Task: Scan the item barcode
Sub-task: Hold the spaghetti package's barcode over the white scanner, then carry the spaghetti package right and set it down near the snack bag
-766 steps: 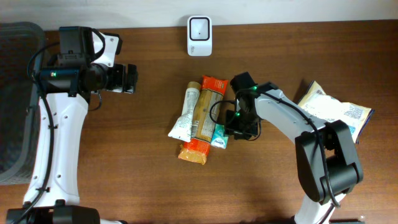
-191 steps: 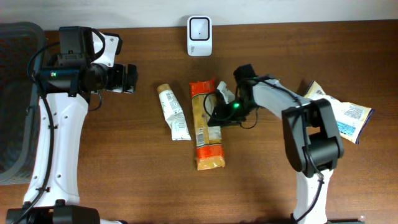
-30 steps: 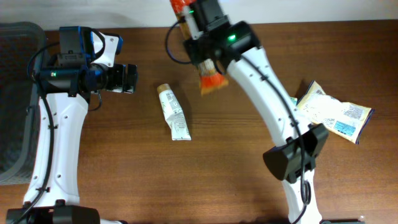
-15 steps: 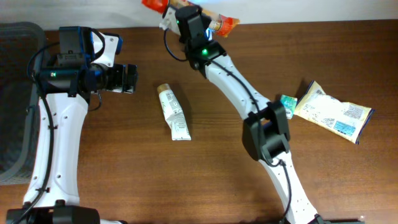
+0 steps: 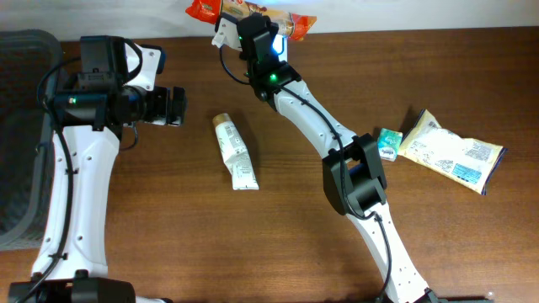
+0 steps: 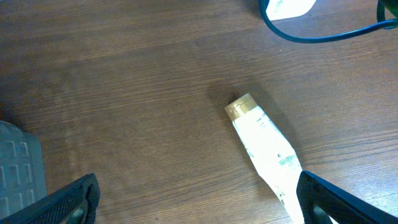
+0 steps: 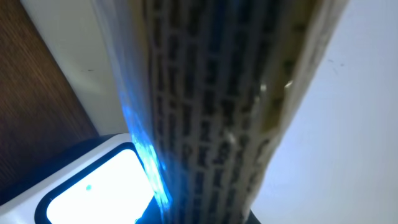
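Observation:
An orange snack bar wrapper (image 5: 253, 12) hangs level above the far table edge, with my right gripper (image 5: 258, 29) shut on it. In the right wrist view the wrapper's printed side (image 7: 217, 106) fills the middle of the frame. It sits just over the white scanner (image 7: 93, 190), whose window glows and throws blue light on the wrapper. From overhead the scanner is almost hidden under the gripper; only a blue glow (image 5: 280, 47) and part of its white body show. My left gripper (image 5: 173, 107) hovers open at the left, its fingers (image 6: 73, 202) wide apart over bare wood.
A white tube (image 5: 236, 152) lies left of centre, also in the left wrist view (image 6: 266, 149). A small teal packet (image 5: 388, 143) and a white and yellow pouch (image 5: 452, 151) lie at the right. A grey bin (image 5: 18, 135) stands at the left edge.
My right arm has lifted the snack bar farther back and left over the scanner and turned it level. The left arm has not moved.

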Motion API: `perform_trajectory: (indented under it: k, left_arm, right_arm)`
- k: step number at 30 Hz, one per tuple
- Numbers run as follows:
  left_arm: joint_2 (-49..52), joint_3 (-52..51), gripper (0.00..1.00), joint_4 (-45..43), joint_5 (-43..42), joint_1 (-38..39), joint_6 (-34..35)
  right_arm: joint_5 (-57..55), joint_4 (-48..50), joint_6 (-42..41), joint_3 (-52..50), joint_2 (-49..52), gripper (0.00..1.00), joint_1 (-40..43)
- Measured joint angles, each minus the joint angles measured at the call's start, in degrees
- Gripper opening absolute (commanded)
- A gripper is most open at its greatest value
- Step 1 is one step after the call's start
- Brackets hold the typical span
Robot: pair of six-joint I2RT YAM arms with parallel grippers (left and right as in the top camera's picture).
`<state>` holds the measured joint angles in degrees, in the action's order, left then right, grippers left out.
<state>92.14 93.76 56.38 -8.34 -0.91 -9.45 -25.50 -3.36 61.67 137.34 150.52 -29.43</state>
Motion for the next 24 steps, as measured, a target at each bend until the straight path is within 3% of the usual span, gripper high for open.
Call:
perform_trajectory:
  k: [14, 18, 24]
  left_arm:
    - [0.0, 0.0, 0.99, 0.0, 0.0, 0.0, 0.0]
    - [0.0, 0.0, 0.99, 0.0, 0.0, 0.0, 0.0]
    - [0.0, 0.0, 0.99, 0.0, 0.0, 0.0, 0.0]
  right_arm:
    - [1.6, -2.8, -1.3, 0.0, 0.1, 0.04, 0.0]
    - [2.4, -12.5, -7.0, -0.2, -2.0, 0.04, 0.3]
    - [3.0, -38.1, -21.1, -0.6, -18.7, 0.04, 2.2]
